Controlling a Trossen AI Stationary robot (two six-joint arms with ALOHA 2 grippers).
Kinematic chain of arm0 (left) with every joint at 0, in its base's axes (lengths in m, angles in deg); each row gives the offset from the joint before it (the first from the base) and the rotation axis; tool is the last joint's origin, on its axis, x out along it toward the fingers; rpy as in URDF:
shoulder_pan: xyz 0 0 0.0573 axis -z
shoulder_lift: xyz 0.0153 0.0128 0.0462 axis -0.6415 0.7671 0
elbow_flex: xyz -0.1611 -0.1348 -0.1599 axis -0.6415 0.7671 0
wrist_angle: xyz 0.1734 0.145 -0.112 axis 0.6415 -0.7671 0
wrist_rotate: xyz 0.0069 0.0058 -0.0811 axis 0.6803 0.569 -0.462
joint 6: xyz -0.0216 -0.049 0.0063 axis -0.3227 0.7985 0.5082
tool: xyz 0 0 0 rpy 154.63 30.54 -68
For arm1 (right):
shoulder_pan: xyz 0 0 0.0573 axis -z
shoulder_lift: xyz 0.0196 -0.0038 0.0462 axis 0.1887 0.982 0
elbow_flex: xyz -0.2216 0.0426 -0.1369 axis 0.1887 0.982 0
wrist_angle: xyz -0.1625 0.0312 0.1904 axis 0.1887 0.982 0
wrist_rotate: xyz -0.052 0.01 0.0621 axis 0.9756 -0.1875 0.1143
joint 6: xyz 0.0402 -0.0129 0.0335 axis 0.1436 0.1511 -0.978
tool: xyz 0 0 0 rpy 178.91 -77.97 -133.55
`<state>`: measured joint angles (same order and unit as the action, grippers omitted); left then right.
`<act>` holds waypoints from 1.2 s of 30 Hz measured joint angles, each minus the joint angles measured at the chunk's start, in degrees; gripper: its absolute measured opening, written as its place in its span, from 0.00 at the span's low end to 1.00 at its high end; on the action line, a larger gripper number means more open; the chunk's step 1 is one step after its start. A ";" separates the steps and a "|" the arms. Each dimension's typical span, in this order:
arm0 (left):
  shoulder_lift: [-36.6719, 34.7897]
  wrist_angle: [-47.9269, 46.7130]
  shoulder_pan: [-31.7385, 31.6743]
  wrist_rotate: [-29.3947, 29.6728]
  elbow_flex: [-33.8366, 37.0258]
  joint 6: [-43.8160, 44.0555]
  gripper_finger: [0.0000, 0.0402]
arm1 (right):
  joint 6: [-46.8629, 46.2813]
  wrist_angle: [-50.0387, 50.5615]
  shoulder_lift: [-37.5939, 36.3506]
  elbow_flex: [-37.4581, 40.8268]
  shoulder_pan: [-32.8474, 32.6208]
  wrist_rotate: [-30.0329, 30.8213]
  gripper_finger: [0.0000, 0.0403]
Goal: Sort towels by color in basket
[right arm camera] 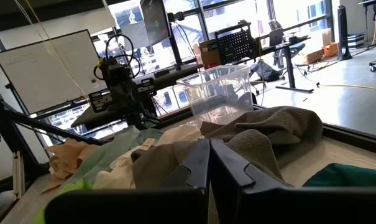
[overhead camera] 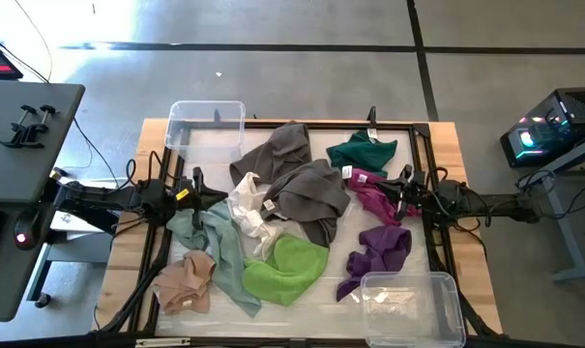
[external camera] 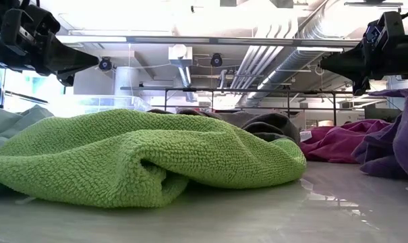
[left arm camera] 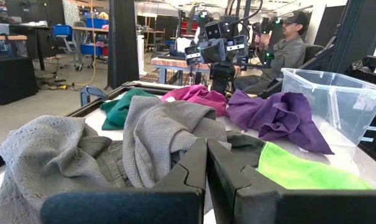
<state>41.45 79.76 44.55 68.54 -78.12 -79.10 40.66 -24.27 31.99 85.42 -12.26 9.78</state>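
1. Terry and knit cloths lie heaped across the middle of the table (overhead camera: 447, 145), none of them in a bin.
2. Two grey towels sit at the centre: one (overhead camera: 280, 147) toward the far edge, the other (overhead camera: 311, 193) just in front of it and overlapping it.
3. The white towel (overhead camera: 246, 205) is tucked against the grey pair on the left arm's side, with the pale mint towel (overhead camera: 215, 242) beside it and the peach towel (overhead camera: 186, 280) at the near left corner.
4. The lime green towel (overhead camera: 287, 269) lies in front of the grey ones, touching the mint cloth.
5. On the right arm's side sit the dark teal towel (overhead camera: 362, 152), the magenta towel (overhead camera: 374, 196) and the purple towel (overhead camera: 379, 253), running from far to near.
6. One clear plastic bin (overhead camera: 206, 126) stands at the far left corner; a second clear bin (overhead camera: 413, 304) stands at the near right.
7. The left gripper (overhead camera: 207, 196) hangs above the mint towel's edge, fingers pressed together and holding nothing.
8. The right gripper (overhead camera: 398, 193) hangs over the magenta towel, fingers likewise together and empty.
9. A seated person (left arm camera: 287, 46) shows beyond the table in the left wrist view.
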 joint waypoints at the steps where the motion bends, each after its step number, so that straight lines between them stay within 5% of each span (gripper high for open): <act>1: 0.00 0.00 0.01 0.00 0.00 0.00 0.00 | 0.02 0.00 0.00 0.00 0.00 0.00 0.01; 22: 0.00 0.02 0.02 0.00 0.00 -0.10 0.00 | -0.01 0.01 -0.01 -0.02 -0.01 0.00 0.01; 29: 0.02 0.37 -0.13 2.51 0.00 -19.73 0.00 | 0.00 -0.01 0.00 -0.01 0.00 0.00 0.01; 36: 0.01 0.42 -0.11 2.54 0.00 -22.41 0.00 | -0.01 0.00 0.00 -0.01 -0.01 0.00 0.01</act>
<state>41.46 80.17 44.44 71.07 -78.12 -101.51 40.66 -24.28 31.99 85.41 -12.27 9.77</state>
